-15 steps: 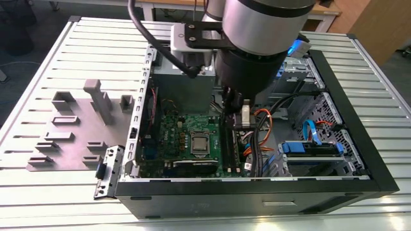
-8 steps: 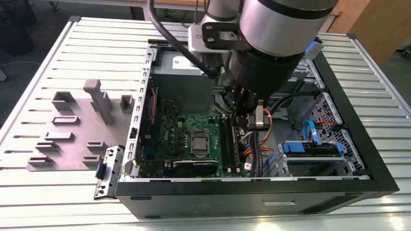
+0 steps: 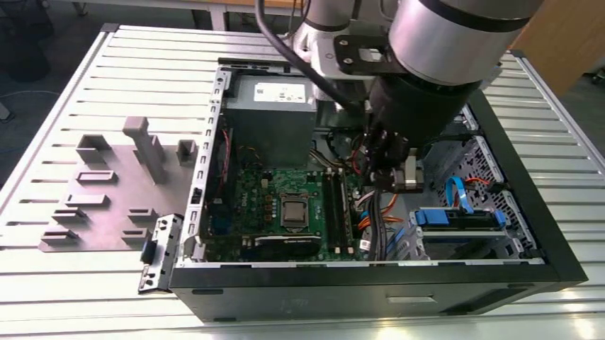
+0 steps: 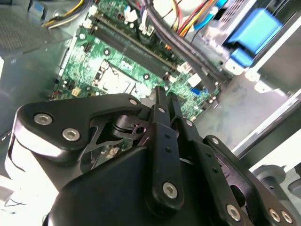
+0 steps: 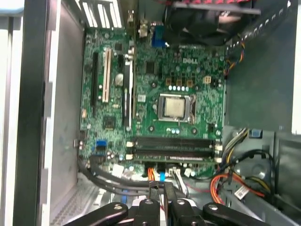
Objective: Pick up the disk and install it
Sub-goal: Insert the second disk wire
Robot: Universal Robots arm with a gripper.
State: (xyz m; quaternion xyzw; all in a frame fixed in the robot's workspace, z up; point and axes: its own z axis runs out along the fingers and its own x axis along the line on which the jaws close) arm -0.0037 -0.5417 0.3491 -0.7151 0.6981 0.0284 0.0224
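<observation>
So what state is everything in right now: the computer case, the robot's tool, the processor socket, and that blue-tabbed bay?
Computer case: lying on its side, side panel off, insides exposed.
Tool: fingers nearly shut, probably something between them, hanging over the motherboard.
Processor socket: uncovered, no cooler on it.
Blue-tabbed drive bay: seated in the case's corner; what it holds, cannot tell.

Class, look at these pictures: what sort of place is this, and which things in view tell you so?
Probably a robotics lab or test bench: an open computer case with its motherboard exposed lies on a slatted metal table, with a robot arm reaching in.
</observation>
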